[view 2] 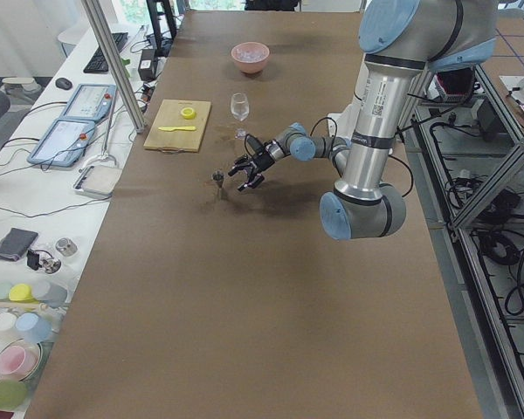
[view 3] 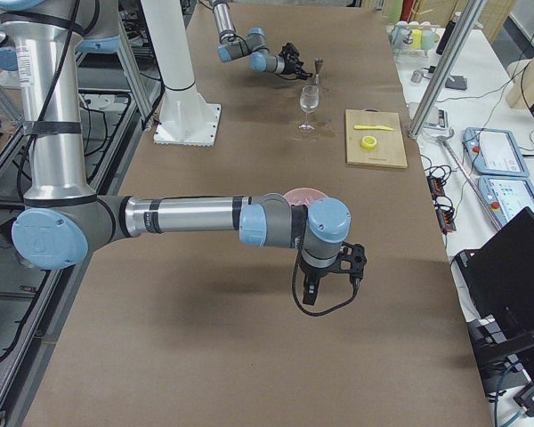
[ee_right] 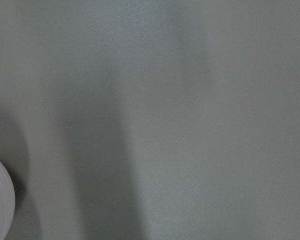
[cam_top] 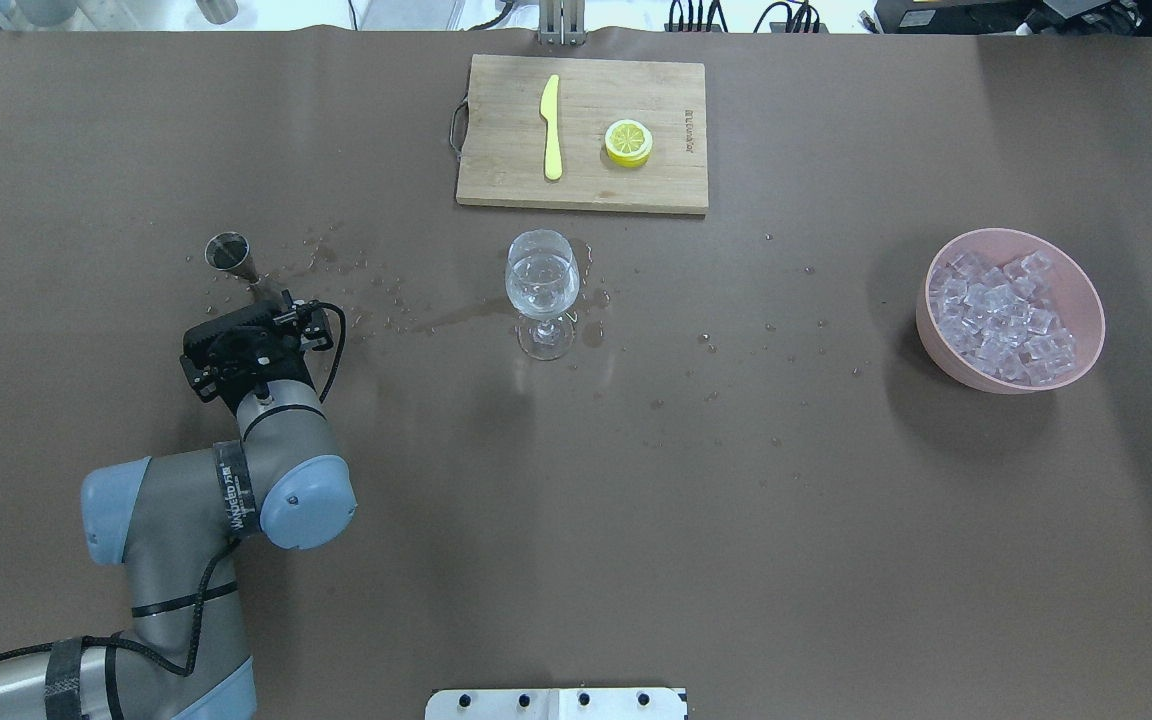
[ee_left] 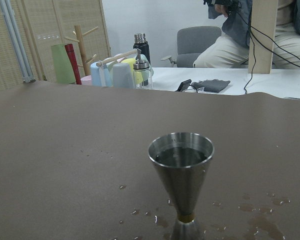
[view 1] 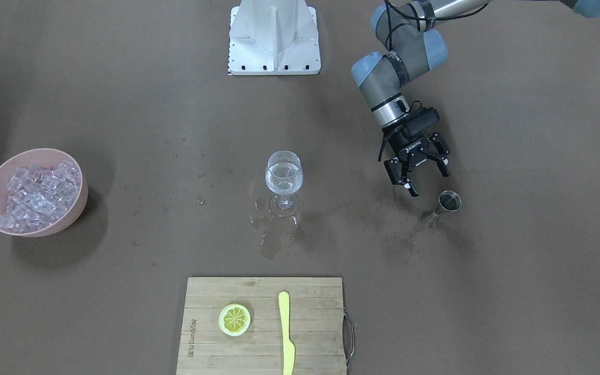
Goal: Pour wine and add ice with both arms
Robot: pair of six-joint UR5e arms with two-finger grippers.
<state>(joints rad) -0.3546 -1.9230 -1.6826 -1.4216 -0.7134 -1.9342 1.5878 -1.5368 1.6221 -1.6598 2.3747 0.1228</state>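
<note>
While my left gripper [view 1: 429, 182] hangs spread apart just beside the steel jigger [view 1: 449, 201], the wine [view 1: 283, 179] sits in the glass [view 1: 284, 158] at the table's [view 1: 123, 104] middle and ice [view 1: 37, 195] fills the pink bowl [view 1: 78, 208] well apart; the right gripper [view 3: 345, 264] is apart too.

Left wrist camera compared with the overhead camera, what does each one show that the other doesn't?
Only the wrist view: a seated person beyond the table, and the measuring cup up close, wet inside. Only the overhead: the left arm, wine glass, cutting board, bowl of ice. Both: the measuring cup and spilled drops around it.
</note>
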